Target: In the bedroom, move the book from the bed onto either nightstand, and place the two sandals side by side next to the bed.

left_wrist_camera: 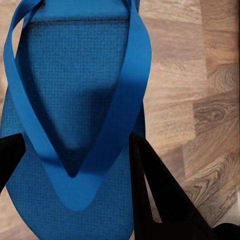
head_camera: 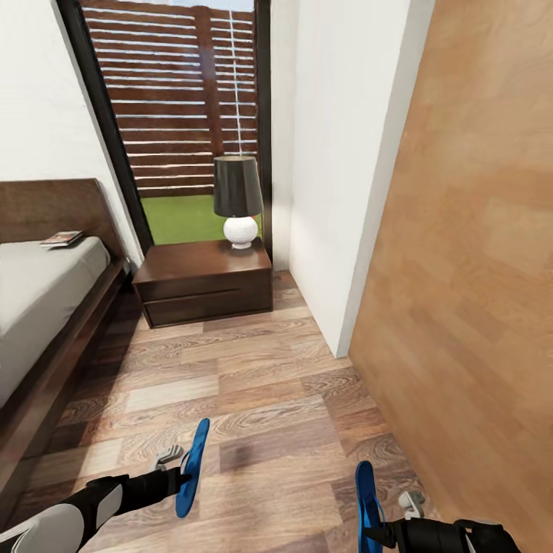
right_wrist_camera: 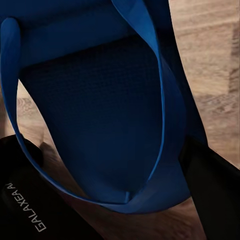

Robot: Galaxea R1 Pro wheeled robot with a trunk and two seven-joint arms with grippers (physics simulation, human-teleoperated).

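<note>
Robot in a bedroom aisle, one blue sandal gripped in each pincer above the wood floor

The left gripper (head_camera: 183, 478) clamps the left sandal (head_camera: 193, 466) on edge near the toe end; the right gripper (head_camera: 382, 530) clamps the right sandal (head_camera: 367, 503), both well apart. They look light, thin and bendy, best pinched across the sole beside the strap. The bed (head_camera: 38, 299) lies left, the book (head_camera: 63, 239) at its far end, the nightstand (head_camera: 204, 280) beyond

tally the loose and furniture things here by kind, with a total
bright blue flat sandals: 2, one in the left gripper, one in the right gripper
thin book on the bed: 1
dark brown wooden nightstand: 1
black-shaded white lamp: 1
off-white bed: 1
total: 6
</note>
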